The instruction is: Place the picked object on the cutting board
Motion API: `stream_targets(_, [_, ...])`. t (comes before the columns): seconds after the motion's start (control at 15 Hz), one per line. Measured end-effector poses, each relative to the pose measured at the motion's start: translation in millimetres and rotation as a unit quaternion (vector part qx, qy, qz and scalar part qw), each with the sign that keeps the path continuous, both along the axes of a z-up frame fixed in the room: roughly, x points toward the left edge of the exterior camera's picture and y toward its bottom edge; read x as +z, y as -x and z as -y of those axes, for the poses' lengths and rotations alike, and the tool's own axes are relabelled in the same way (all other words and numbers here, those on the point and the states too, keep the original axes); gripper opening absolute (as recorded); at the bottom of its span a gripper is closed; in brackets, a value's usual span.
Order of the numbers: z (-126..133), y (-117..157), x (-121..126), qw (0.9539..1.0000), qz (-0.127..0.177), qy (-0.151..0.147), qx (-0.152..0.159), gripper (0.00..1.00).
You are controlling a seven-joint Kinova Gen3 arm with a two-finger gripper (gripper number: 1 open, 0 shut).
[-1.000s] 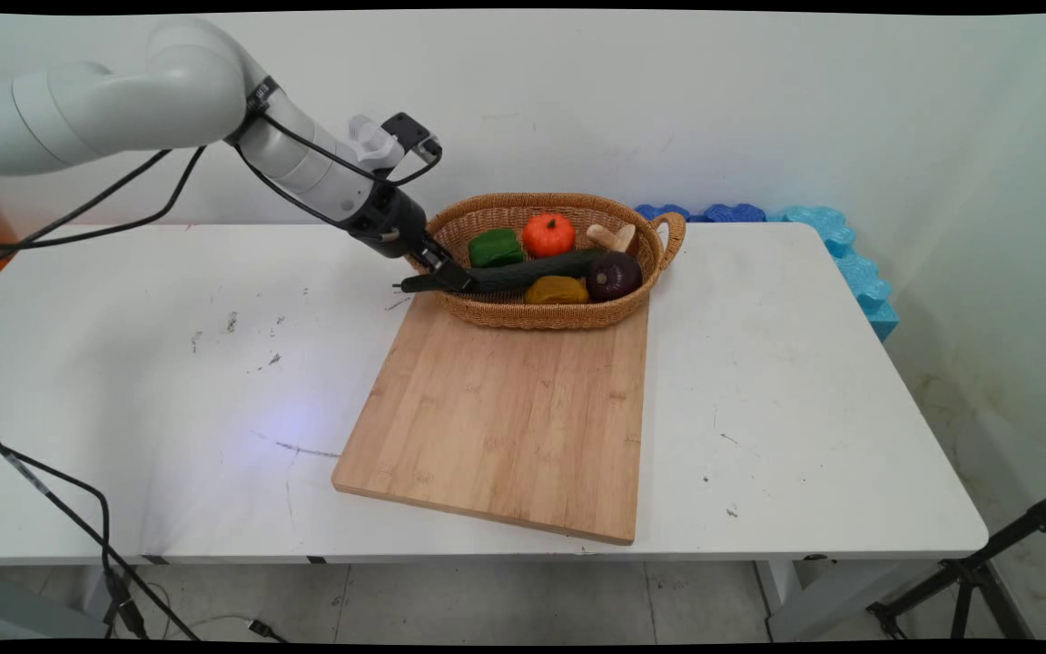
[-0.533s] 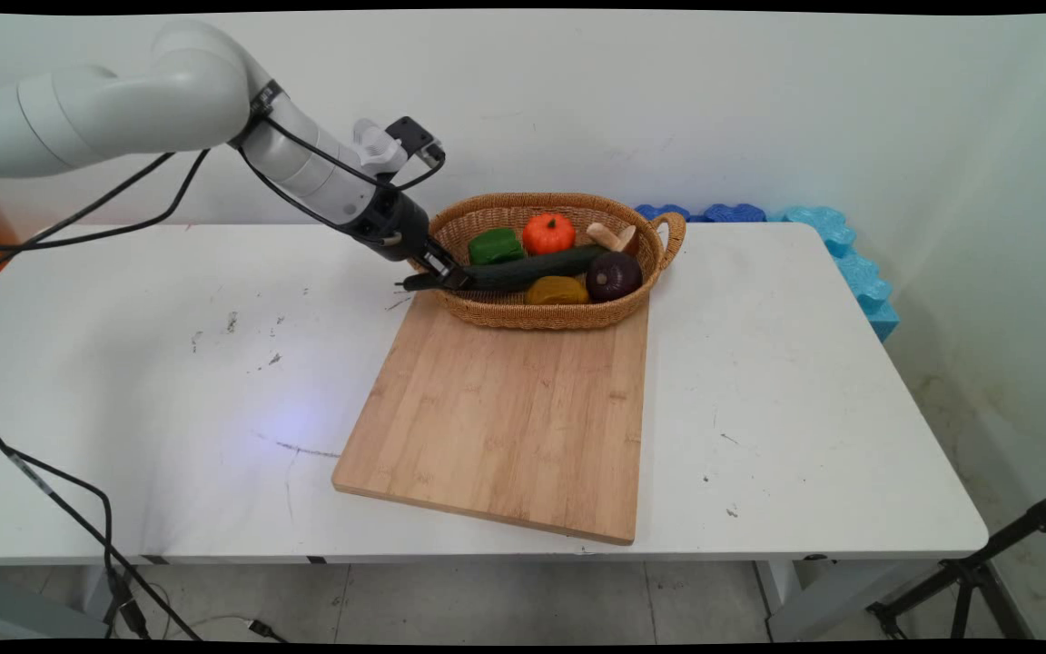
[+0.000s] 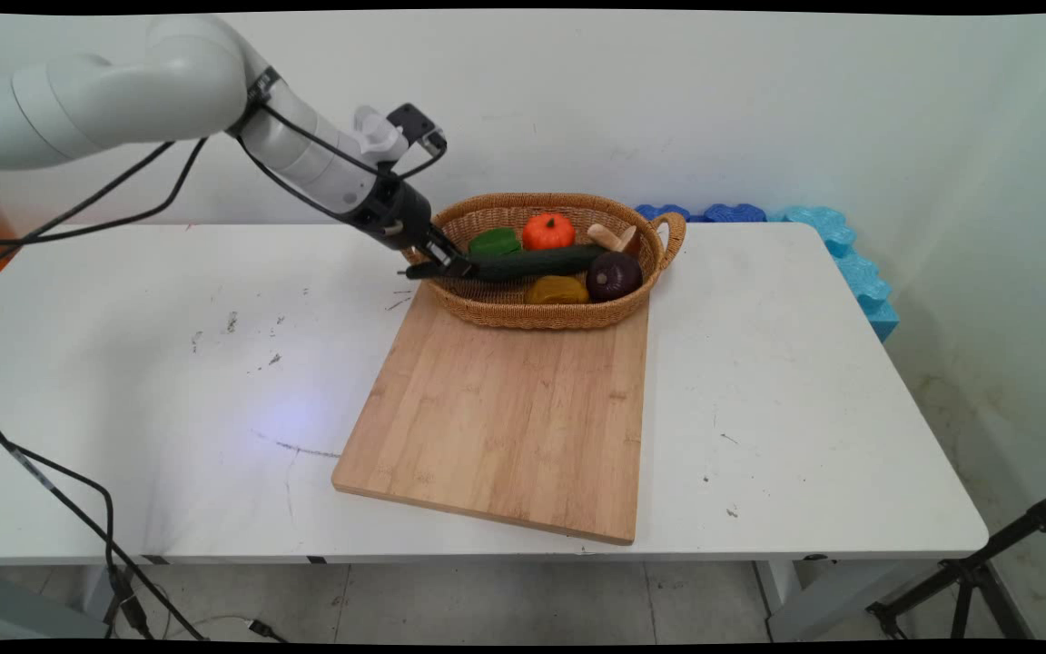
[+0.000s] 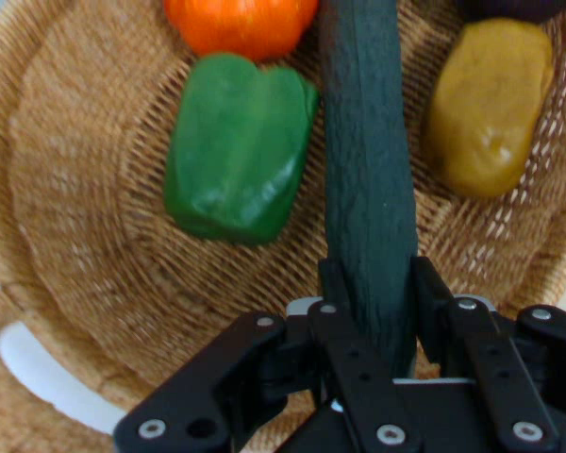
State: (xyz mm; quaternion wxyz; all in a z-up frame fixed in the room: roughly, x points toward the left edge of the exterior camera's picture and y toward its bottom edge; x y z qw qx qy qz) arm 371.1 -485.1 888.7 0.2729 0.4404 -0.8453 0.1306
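Spreading across most of the scene, the white tabletop point(image 3: 759, 409) carries a large rectangular board of pale bamboo wood point(image 3: 509, 409), which lies flat with its far edge touching the oval woven wicker basket with loop handles point(image 3: 537, 313). That basket sits at the far side of the board, near the wall, and serves as the landmark for everything else. Coming in from the basket's left, the white robot arm point(image 3: 123, 91) slants down to the basket's left rim, black cables hanging from it. Its black two-finger tool point(image 3: 448, 266) is pinched around the left end of a long dark green cucumber point(image 3: 532, 262), which stretches across the basket's middle; whether the cucumber's far end touches anything cannot be told. In the hand view the fingers point(image 4: 432, 297) press against both sides of the cucumber. Behind the cucumber in the basket lie a glossy green bell pepper point(image 3: 494, 241) and a small orange pumpkin point(image 3: 548, 232), side by side. At the basket's right end sits a dark purple round onion point(image 3: 614, 275), with a tan mushroom point(image 3: 612, 238) just behind it. A mustard-yellow lumpy potato point(image 3: 557, 291) rests against the basket's near wall, just left of the onion.
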Motion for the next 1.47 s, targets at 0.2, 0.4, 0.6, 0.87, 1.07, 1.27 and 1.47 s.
stream_targets(0.2, [3.2, 0.4, 21.1, 0.9998, 0.001, 0.018, -0.005, 0.00])
stream_targets(0.4, [4.3, 2.0, 40.6, 0.9994, -0.002, 0.033, -0.010, 0.00])
stream_targets(0.6, [1.7, 4.1, 64.6, 0.9985, -0.008, 0.049, -0.023, 0.00])
stream_targets(0.87, [-7.3, 5.5, 85.7, 0.9966, -0.013, 0.061, -0.055, 0.00])
stream_targets(1.07, [-16.9, 5.4, 93.9, 0.9939, -0.014, 0.065, -0.088, 0.00])
stream_targets(1.27, [-33.1, 4.5, 98.3, 0.9898, -0.015, 0.061, -0.127, 0.00])
stream_targets(1.47, [-52.0, 3.9, 96.3, 0.9851, -0.018, 0.050, -0.163, 0.00])
